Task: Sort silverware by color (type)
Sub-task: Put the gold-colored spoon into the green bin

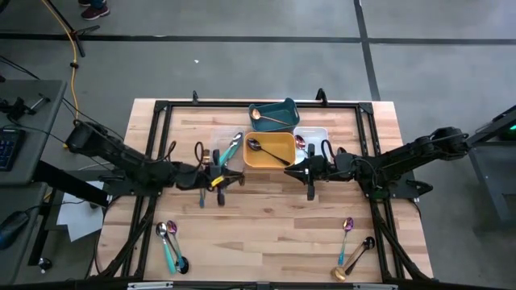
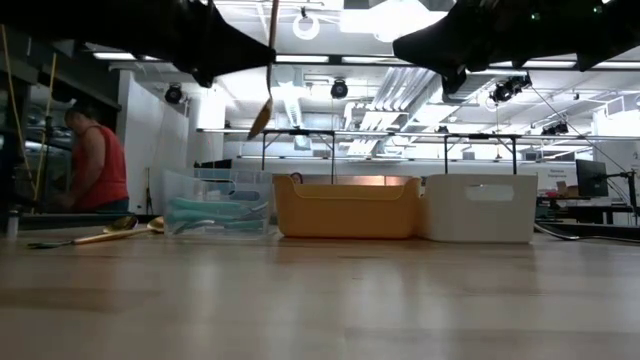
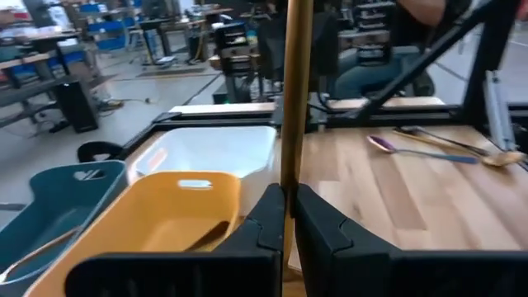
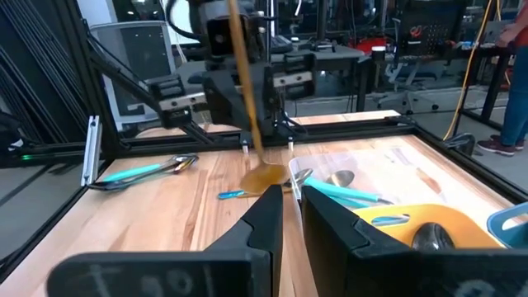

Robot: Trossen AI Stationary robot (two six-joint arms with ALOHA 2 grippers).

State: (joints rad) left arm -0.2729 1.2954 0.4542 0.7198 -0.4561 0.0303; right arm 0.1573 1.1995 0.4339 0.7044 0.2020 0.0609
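My left gripper (image 1: 219, 180) is shut on a gold spoon (image 3: 295, 82) over the table's middle, in front of the clear tray (image 1: 226, 151) of teal-handled pieces. My right gripper (image 1: 305, 169) hovers beside the yellow tray (image 1: 270, 153) and faces the left one. Its fingers (image 4: 264, 214) are nearly together with nothing between them. The yellow tray holds a dark spoon, the teal tray (image 1: 274, 109) a gold one, and the white tray (image 1: 316, 133) a pink one. More silverware lies near the front left (image 1: 169, 242) and front right (image 1: 355, 250). My left gripper pinches the gold spoon's handle (image 3: 290, 177) between its two fingers. The fingers lie level, pointing toward the table's right side, across the handle. The spoon is upright and lifted clear, with handle above the fingers and its bowl (image 4: 264, 175) hanging below.
The trays stand in a cluster at the table's far middle. A black frame (image 1: 161, 109) runs around the table. A small teal piece (image 4: 231, 195) lies on the wood below the left gripper. Bare wood (image 1: 266, 225) lies between the two front groups. A person (image 2: 95, 165) stands in the room beyond.
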